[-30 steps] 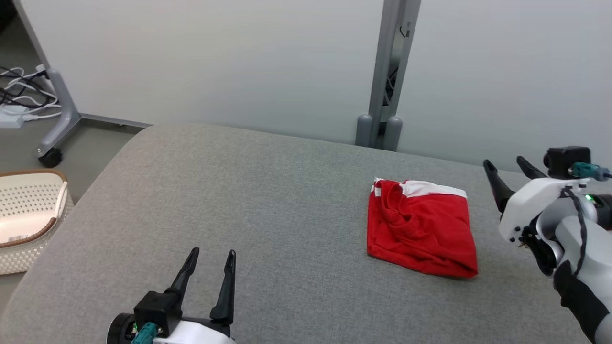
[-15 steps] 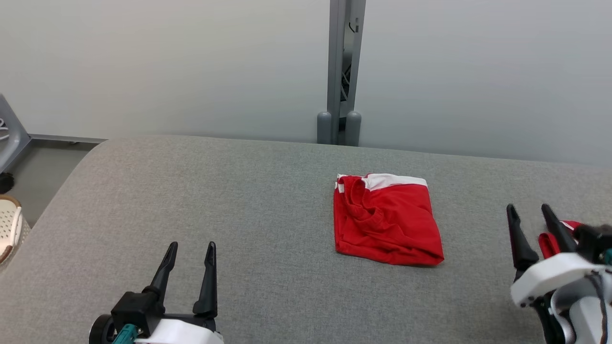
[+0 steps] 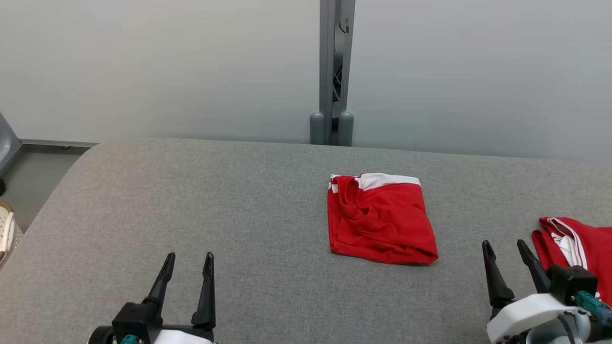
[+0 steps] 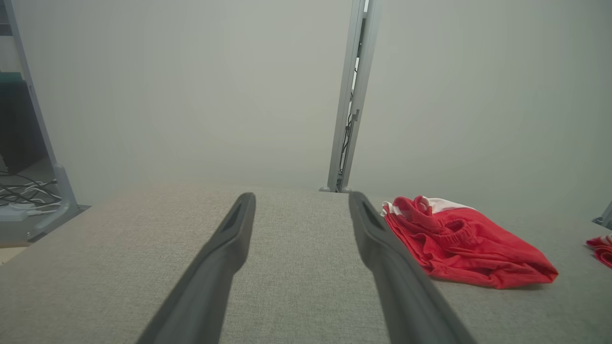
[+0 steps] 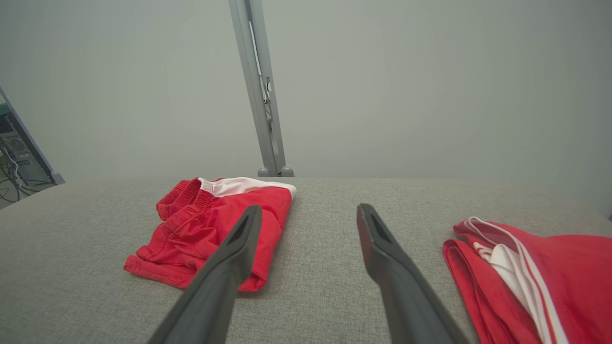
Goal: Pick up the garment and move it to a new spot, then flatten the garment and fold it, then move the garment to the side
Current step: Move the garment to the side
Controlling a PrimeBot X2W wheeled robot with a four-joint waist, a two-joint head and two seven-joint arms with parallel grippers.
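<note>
head view: the folded red garment (image 3: 380,220) lies flat on the grey padded table (image 3: 215,191), a little right of centre and in front of the grey post (image 3: 332,71). its white band faces the far edge. the left gripper (image 3: 189,256) sits low at the near left, jaws spread with nothing between them. the right gripper (image 3: 504,244) sits low at the near right, also spread and empty. a second red garment with white stripes (image 3: 576,248) lies just beside it at the table's right end.

left wrist view: my left fingers point past the folded red garment, which lies off to their right, well apart from them.

right wrist view: the folded red garment lies ahead and left, the striped one ahead and right, with bare table between the fingers.

i judge the job only starting, so picking up the striped garment is the step in hand. next i'd bring the right gripper over to the striped piece, pick it up, and leave the folded one where it lies.
</note>
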